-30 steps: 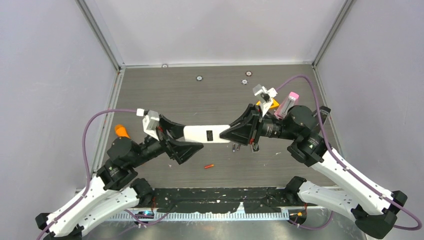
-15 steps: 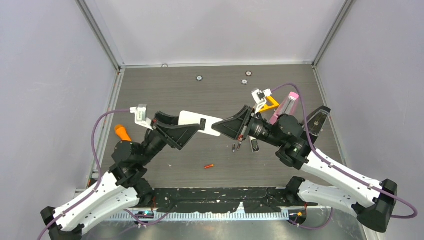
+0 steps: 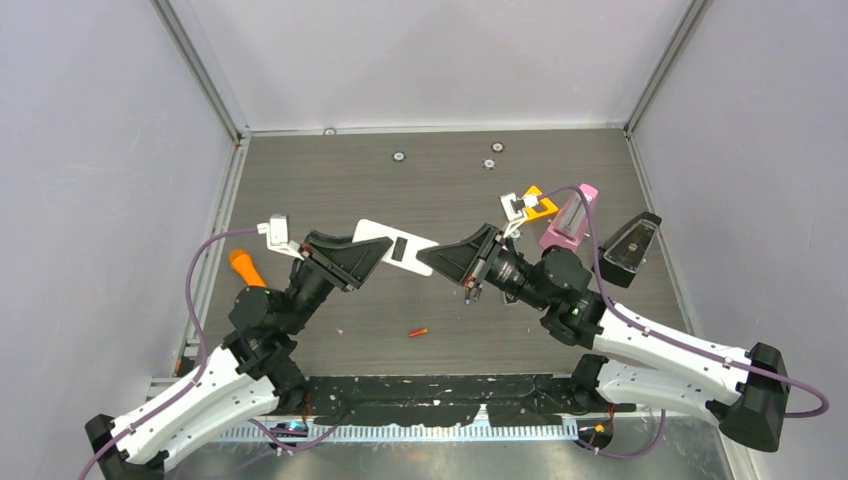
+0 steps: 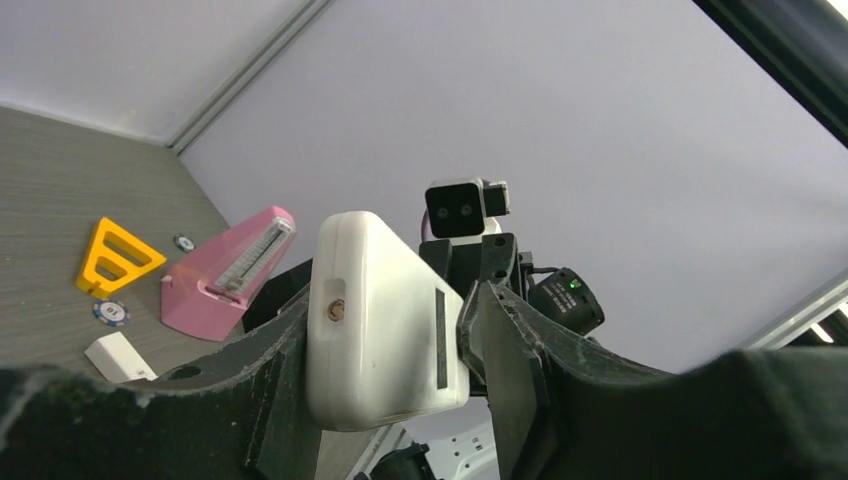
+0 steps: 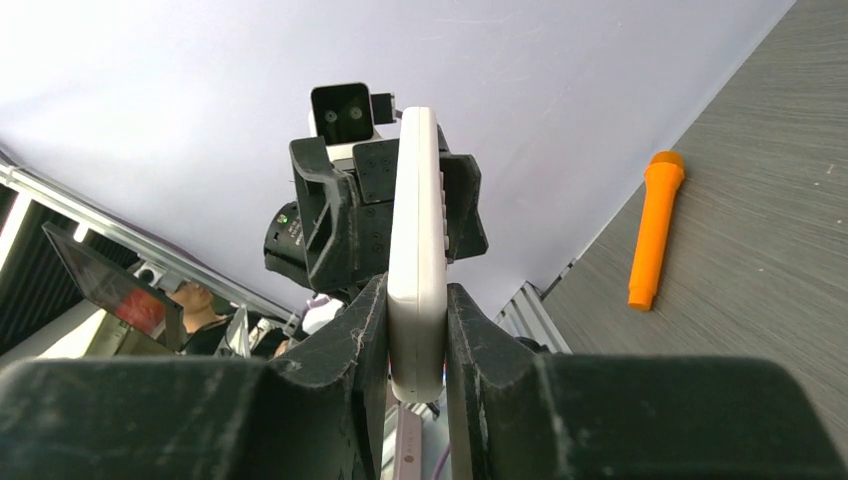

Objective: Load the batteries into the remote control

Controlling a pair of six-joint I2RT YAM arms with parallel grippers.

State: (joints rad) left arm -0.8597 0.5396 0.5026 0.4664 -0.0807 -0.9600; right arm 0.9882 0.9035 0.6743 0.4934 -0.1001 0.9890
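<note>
- Your table carries everything, and the remote control is lifted clear above its middle, bridged between the two arms. My guess is that it is held up so the back can be reached.
- Your left gripper is closing on the remote's left end across its thickness. In the left wrist view the fingers still leave a gap beside it, so I judge it not yet clasped.
- Your right gripper pinches the opposite end across the thin faces, firmly clenched. Once there is a grip on each end, the remote should not twist while you work on it.
- One pink wedge and one black wedge sit right of the remote, well apart from it.
- One orange stick lies left of the remote, not a battery.
- One yellow triangle lies right of the remote, beyond the right gripper.
- You can see just one of the batteries for certain, an orange-red battery on the table, nearer the bases than the remote. The others I cannot pick out.
- Three small chips lie beyond the remote, towards the far wall.
</note>
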